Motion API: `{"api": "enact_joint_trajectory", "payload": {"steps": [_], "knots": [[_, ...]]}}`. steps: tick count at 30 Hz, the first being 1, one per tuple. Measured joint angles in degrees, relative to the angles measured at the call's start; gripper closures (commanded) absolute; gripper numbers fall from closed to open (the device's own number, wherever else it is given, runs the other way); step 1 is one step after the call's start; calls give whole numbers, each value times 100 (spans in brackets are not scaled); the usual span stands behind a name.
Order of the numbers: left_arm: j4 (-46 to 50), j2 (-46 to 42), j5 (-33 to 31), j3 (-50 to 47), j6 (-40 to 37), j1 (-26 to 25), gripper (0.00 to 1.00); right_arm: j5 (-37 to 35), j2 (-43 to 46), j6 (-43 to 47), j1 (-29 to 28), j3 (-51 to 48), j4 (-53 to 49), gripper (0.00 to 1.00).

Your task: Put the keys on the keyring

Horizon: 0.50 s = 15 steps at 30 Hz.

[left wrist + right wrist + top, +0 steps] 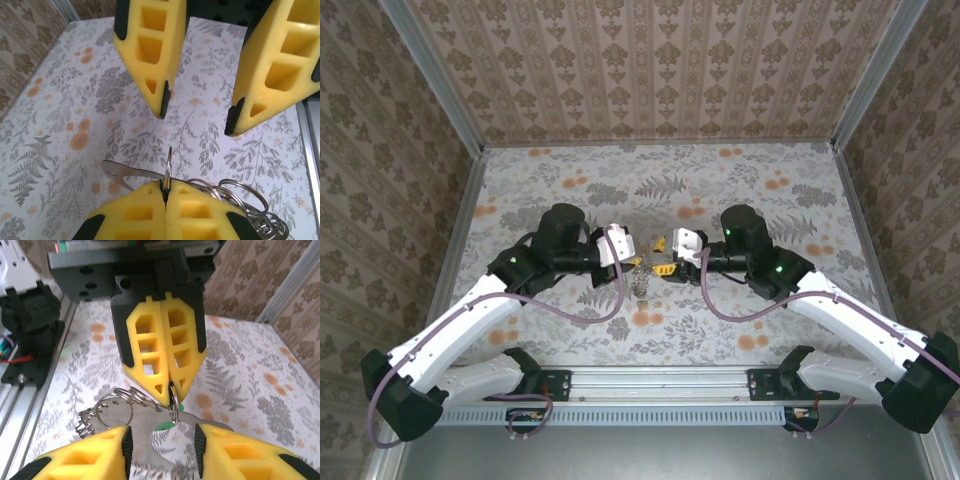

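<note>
The left gripper point(166, 187) is seen clamped shut on the keyring point(168, 162), which is held upright and edge-on between its pads, above the table point(60, 125). A key point(125, 173) is carried at that ring, its blade laid roughly level and pointing out to one side. Whether it is already threaded cannot be told, since the joint is hidden by the fingers. A bunch of further metal rings point(240, 197) is hung off the opposite side. The right gripper point(162, 440) is held parted and empty, squarely facing the left one, with ring and key just ahead of its gap. The right arm is judged the one free to act. The key's long axis is laid along the line from one right finger to the other, so a turn of that wrist would likely be needed before the blade could be pinched across its flat.
</note>
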<state>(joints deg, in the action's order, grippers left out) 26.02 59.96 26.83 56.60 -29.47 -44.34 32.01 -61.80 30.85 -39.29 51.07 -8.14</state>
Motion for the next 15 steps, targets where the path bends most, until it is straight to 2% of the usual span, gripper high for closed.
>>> {"api": "enact_joint_trajectory", "payload": {"steps": [6, 11, 15], "knots": [[297, 382, -256, 195, -149, -269, 100, -321, -149, 273, -140, 33, -391, 60], [391, 501, -293, 232, -210, -339, 100, -546, -212, 310, -236, 28, -299, 70], [442, 573, -289, 330, -234, -369, 100, -688, -219, 306, -262, 26, -122, 71]]}}
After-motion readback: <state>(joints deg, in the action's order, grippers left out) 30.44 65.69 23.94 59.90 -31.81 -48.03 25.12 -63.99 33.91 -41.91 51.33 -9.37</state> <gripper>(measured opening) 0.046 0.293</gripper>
